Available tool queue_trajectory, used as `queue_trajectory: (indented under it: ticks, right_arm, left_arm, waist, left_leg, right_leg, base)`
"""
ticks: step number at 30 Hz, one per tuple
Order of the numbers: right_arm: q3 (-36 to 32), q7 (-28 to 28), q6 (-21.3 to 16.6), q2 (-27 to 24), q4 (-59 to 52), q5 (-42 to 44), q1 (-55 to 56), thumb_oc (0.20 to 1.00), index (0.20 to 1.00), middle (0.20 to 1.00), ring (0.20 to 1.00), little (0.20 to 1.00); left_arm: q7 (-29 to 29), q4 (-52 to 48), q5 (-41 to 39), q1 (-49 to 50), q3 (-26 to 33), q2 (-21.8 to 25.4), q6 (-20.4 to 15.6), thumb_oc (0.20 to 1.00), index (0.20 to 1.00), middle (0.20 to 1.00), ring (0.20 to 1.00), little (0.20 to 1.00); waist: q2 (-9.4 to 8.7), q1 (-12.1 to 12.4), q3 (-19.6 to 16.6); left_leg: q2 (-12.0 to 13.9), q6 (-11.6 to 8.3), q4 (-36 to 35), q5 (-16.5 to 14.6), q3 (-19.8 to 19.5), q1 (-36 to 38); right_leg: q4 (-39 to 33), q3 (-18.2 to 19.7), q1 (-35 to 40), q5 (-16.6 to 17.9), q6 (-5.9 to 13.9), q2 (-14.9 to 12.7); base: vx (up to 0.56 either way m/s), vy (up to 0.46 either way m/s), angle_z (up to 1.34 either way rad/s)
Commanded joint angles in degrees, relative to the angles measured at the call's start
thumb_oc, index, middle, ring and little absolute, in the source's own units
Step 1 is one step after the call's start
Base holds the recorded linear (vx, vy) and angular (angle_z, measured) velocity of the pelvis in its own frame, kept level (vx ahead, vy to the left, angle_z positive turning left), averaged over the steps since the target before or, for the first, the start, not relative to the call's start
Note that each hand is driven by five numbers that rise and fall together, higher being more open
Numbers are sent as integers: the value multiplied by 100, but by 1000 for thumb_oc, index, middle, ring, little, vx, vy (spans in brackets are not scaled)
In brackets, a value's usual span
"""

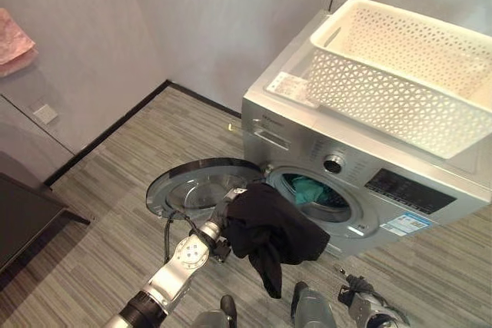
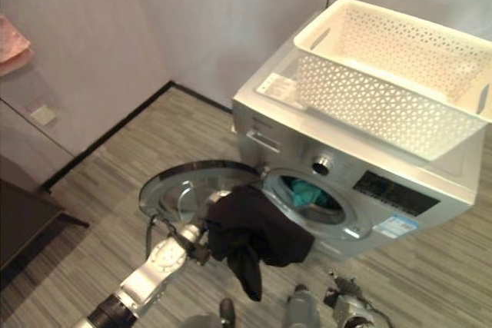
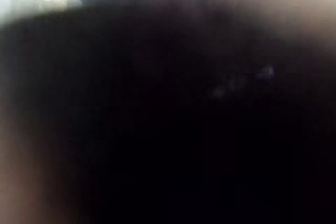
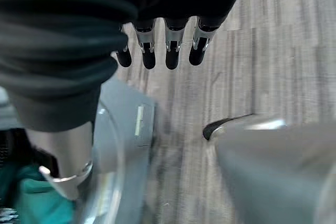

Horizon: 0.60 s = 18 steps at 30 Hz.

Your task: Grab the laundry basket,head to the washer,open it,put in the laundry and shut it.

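Note:
The silver washer (image 1: 369, 155) stands with its round door (image 1: 201, 187) swung open to the left. A teal garment (image 1: 311, 190) lies inside the drum. A black garment (image 1: 273, 232) hangs in the air just in front of the drum opening, draped over my left hand (image 1: 221, 237); the cloth also covers the left wrist view. The white lattice laundry basket (image 1: 400, 74) sits on top of the washer. My right hand (image 1: 367, 306) is low by the washer's front, its fingers (image 4: 157, 51) straight and holding nothing.
A dark cabinet (image 1: 23, 220) stands at the left by the wall. A pink cloth (image 1: 11, 40) hangs on the wall at the upper left. A white leaflet (image 1: 288, 86) lies on the washer top beside the basket. Striped grey floor surrounds the open door.

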Motion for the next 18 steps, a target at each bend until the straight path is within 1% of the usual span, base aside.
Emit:
queue_trajectory:
  ticks: [1, 2, 3, 4, 5, 6, 7, 8, 9, 10, 12, 13, 15, 18]
  right_arm:
    - [-41, -101, 14, -238, 210, 73, -54, 1000, 1000, 1000, 1000, 1000]
    - [-99, -130, 22, -265, 247, 118, -73, 1000, 1000, 1000, 1000, 1000]
    - [-116, -116, 32, -268, 263, 145, -86, 1000, 1000, 1000, 1000, 1000]
    - [-132, -121, 45, -291, 287, 151, -114, 1000, 1000, 1000, 1000, 1000]
    - [-133, -126, 46, -297, 277, 140, -102, 1000, 1000, 1000, 1000, 1000]
    - [-156, -135, 39, -293, 268, 142, -61, 1000, 1000, 1000, 1000, 1000]
    - [-158, -123, 30, -296, 240, 120, -12, 1000, 1000, 1000, 1000, 1000]
    - [-199, -122, 17, -287, 224, 121, 68, 1000, 1000, 1000, 1000, 1000]
    - [-208, -121, 15, -282, 222, 119, 69, 1000, 1000, 1000, 1000, 1000]
    - [-301, -161, -72, -340, 150, 128, 317, 1000, 1000, 1000, 1000, 1000]
    - [-391, -210, -119, -416, 168, 155, 363, 1000, 1000, 1000, 1000, 1000]
    - [-450, -258, -168, -467, 167, 254, 385, 1000, 1000, 1000, 1000, 1000]
    - [-475, -308, -214, -505, 151, 305, 390, 1000, 1000, 1000, 1000, 1000]
    - [-418, -337, -269, -495, 43, 284, 417, 1000, 1000, 1000, 1000, 1000]
  left_arm:
    - [-104, -208, 42, -344, 90, -251, -299, 200, 200, 200, 200, 200]
    - [-102, -156, 41, -441, 46, -299, -293, 200, 200, 200, 200, 200]
    - [-99, -110, 33, -501, 35, -337, -293, 200, 200, 200, 200, 200]
    - [-95, -13, 9, -587, 37, -376, -303, 200, 200, 200, 200, 200]
    - [-64, 20, -11, -631, 26, -417, -307, 200, 200, 200, 200, 200]
    - [-30, 77, -62, -686, 39, -435, -310, 200, 200, 200, 200, 200]
    - [-28, 111, -76, -708, 26, -452, -304, 200, 200, 200, 200, 200]
    - [-22, 198, -84, -786, -15, -494, -301, 200, 200, 200, 200, 200]
    - [-20, 213, -84, -798, -24, -496, -308, 200, 200, 200, 200, 200]
    - [-16, 394, -84, -996, -139, -644, -322, 200, 200, 200, 200, 200]
    - [24, 524, -121, -1054, -157, -701, -320, 200, 200, 200, 200, 200]
    - [16, 533, -179, -1080, -187, -716, -298, 200, 200, 200, 200, 200]
    - [22, 560, -218, -1106, -207, -730, -291, 200, 200, 200, 200, 200]
    - [11, 619, -256, -1098, -217, -727, -274, 200, 200, 200, 200, 200]
  waist:
    - [73, -123, -90]
    - [46, -154, -50]
    - [4, -174, -23]
    - [-27, -184, 20]
    - [-60, -192, 60]
    - [-139, -192, 110]
    - [-209, -179, 128]
    - [-326, -196, 185]
    - [-336, -207, 182]
    - [-467, -256, 301]
    - [-438, -347, 332]
    - [-411, -388, 385]
    - [-366, -438, 394]
    - [-355, -507, 400]
  left_leg:
    - [-150, 39, 7, -526, -332, 146]
    - [-177, -12, 68, -608, -408, 152]
    - [-184, -56, 123, -657, -438, 145]
    - [-160, -95, 222, -744, -478, 95]
    - [-119, -152, 280, -767, -523, 57]
    - [-91, -211, 424, -775, -574, -33]
    - [-109, -240, 477, -791, -604, -75]
    - [-165, -277, 547, -792, -699, -162]
    - [-182, -273, 568, -793, -716, -186]
    - [-161, -451, 721, -707, -954, -595]
    - [-9, -595, 663, -539, -1114, -899]
    - [44, -651, 596, -403, -1180, -1079]
    - [96, -697, 471, -289, -1224, -1194]
    - [174, -711, 309, -210, -1172, -1205]
  right_leg:
    - [-1169, 231, 573, 86, 437, -381]
    - [-1620, 378, 525, 327, 501, -519]
    - [-1853, 444, 504, 502, 551, -607]
    - [-2165, 466, 479, 743, 643, -712]
    - [-2259, 460, 426, 887, 687, -799]
    - [-2269, 408, 465, 940, 677, -820]
    - [-2290, 375, 519, 982, 704, -839]
    - [-2240, 403, 540, 1073, 756, -839]
    - [-2234, 391, 535, 1071, 764, -858]
    - [-2039, 358, 357, 993, 782, -791]
    - [-1869, 215, 122, 921, 734, -715]
    - [-1827, 152, 20, 892, 700, -649]
    - [-1885, 51, -53, 880, 675, -595]
    - [-1966, 73, -127, 896, 646, -517]
  base:
    - [138, -139, -6]
    - [122, -139, -1]
    - [100, -157, 16]
    - [71, -180, 26]
    - [78, -229, 45]
    - [66, -218, 49]
    - [22, -215, 60]
    - [-12, -110, 69]
    - [-122, -261, 49]
    - [-148, -270, 46]
    - [-155, -274, 68]
    - [-116, -161, 83]
    - [-73, -82, 41]
    - [-15, -10, -2]
